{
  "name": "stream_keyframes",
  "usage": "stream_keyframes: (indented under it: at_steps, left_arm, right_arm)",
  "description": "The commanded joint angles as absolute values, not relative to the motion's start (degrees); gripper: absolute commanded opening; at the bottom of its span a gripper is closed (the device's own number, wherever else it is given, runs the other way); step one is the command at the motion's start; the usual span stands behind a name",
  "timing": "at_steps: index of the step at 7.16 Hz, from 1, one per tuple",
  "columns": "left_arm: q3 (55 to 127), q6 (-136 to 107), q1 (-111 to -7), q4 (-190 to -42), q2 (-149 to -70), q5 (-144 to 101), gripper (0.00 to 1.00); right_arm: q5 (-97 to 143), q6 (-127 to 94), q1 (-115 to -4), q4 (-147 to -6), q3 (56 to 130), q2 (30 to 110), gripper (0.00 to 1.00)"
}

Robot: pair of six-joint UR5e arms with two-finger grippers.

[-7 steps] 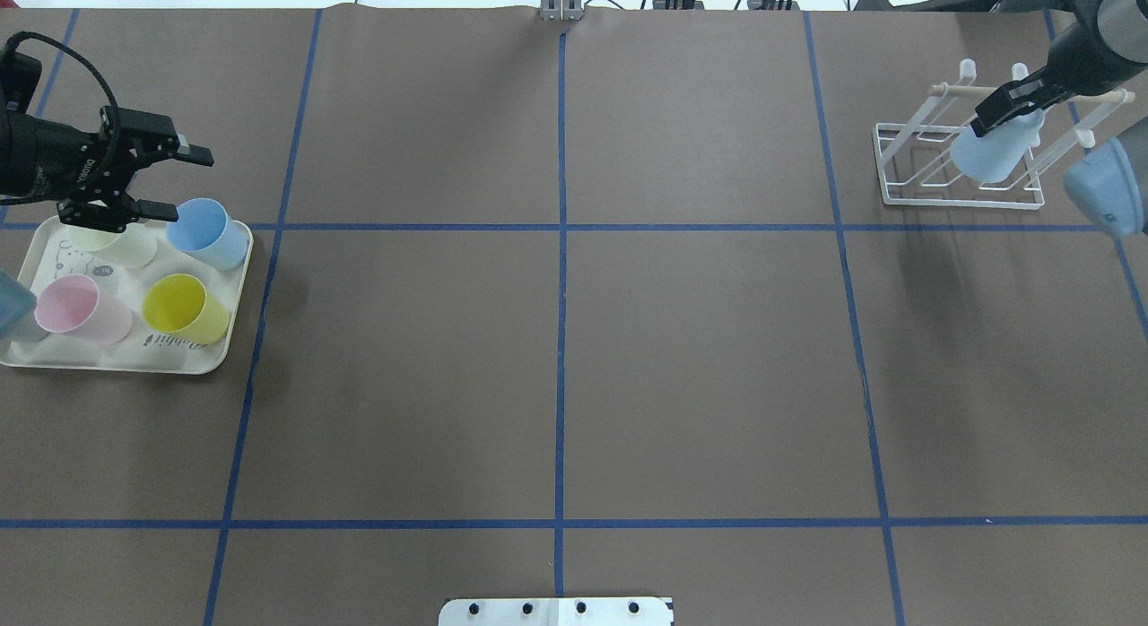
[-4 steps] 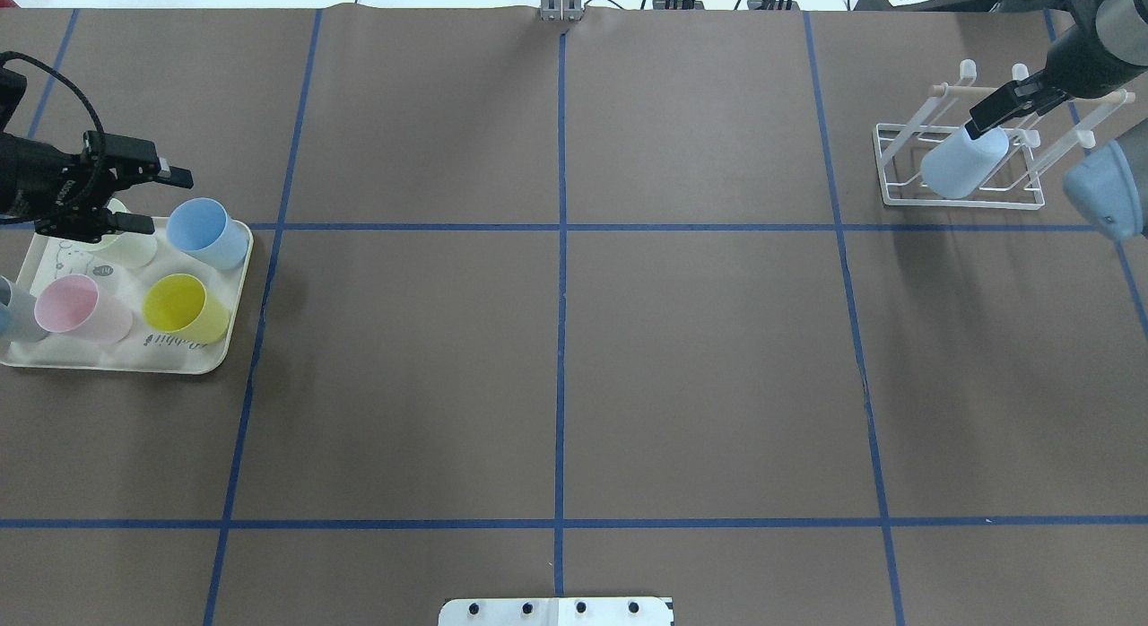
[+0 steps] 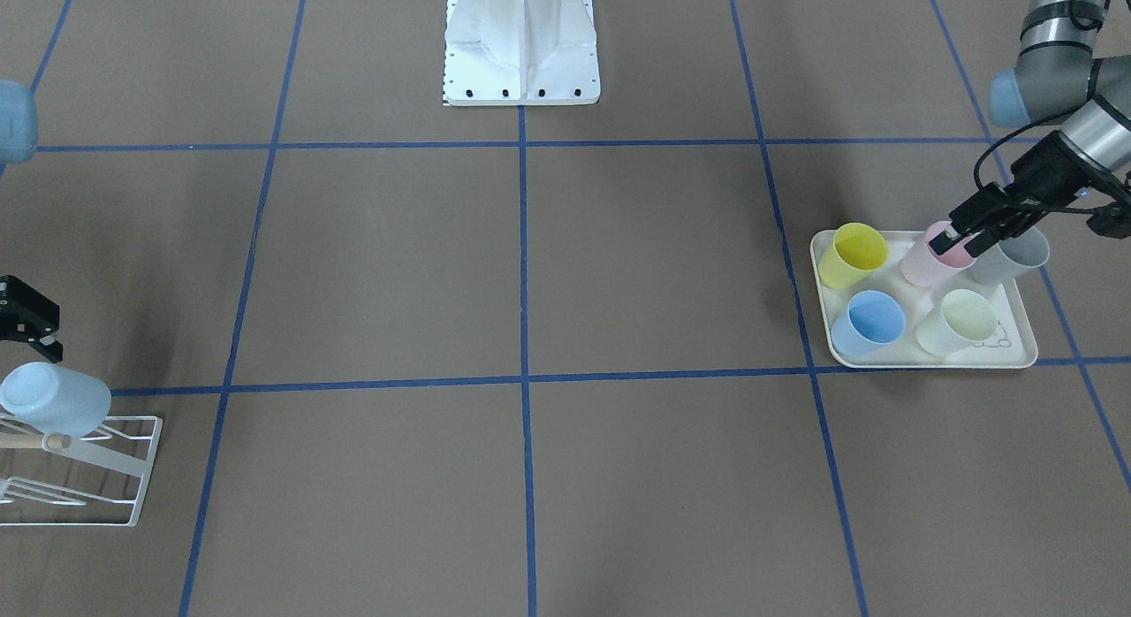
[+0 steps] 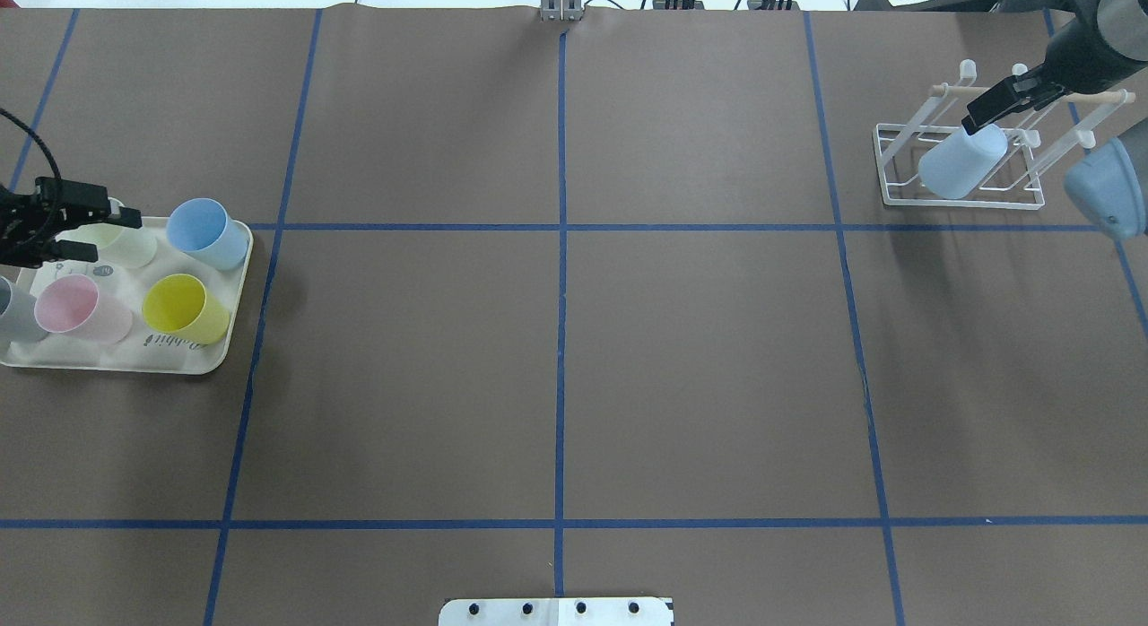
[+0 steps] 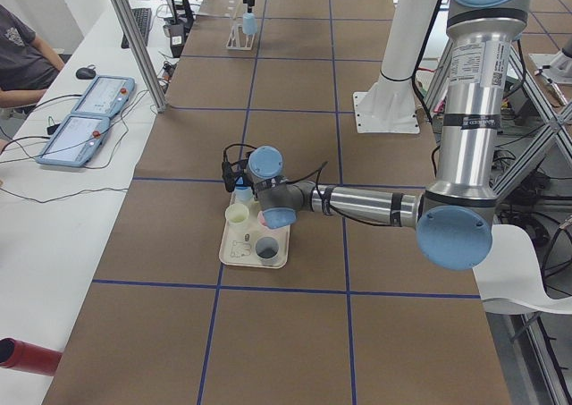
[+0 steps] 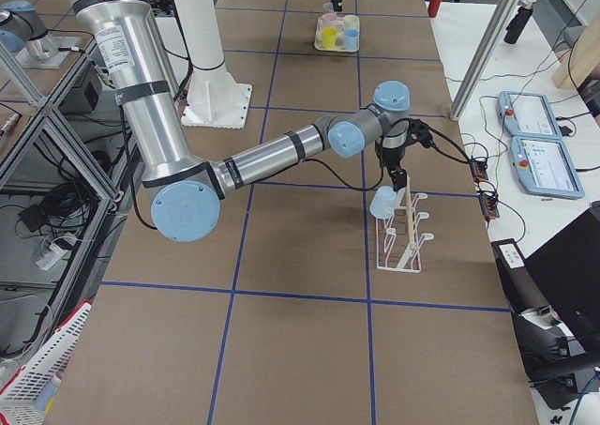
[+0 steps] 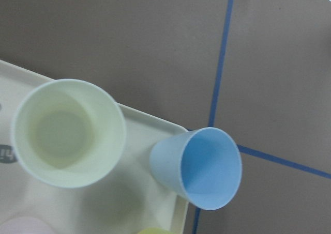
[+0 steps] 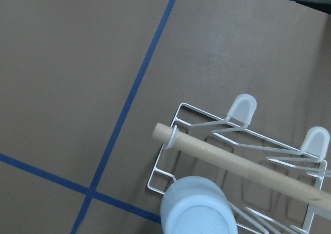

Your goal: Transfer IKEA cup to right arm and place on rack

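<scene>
Right tool (image 4: 979, 113), jaws spread, has released the pale blue plastic cup (image 4: 962, 161) onto the white wire rack (image 4: 885, 200) at two o'clock; left tool (image 4: 103, 234), likewise spread, has retreated toward nine o'clock.

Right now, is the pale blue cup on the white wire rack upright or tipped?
Tipped: the cup lies slanted on the rack, with its closed bottom raised and its mouth down toward the wire base.
</scene>
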State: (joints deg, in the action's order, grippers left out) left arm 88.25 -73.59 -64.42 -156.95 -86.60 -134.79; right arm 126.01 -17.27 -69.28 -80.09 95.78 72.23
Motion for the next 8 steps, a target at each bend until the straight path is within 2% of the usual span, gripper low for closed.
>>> stream_keyframes:
  at_steps: [1, 4, 8]
  left_arm:
    - [88.33, -60.64, -69.66, -150.77, -84.82, -134.74, 1.00]
    - [88.33, -40.74, -74.36, -138.38, -83.86, -130.55, 1.00]
    - [87.89, -38.06, -72.43, -136.15, -79.28, -129.20, 0.99]
  right_arm:
    - [126.12, -18.81, -69.26, -80.24, 98.16, 72.77, 0.99]
    - [126.21, -18.90, -69.00, -80.25, 98.35, 73.39, 0.99]
    - [127.35, -18.90, -68.56, -80.24, 98.35, 73.39, 0.99]
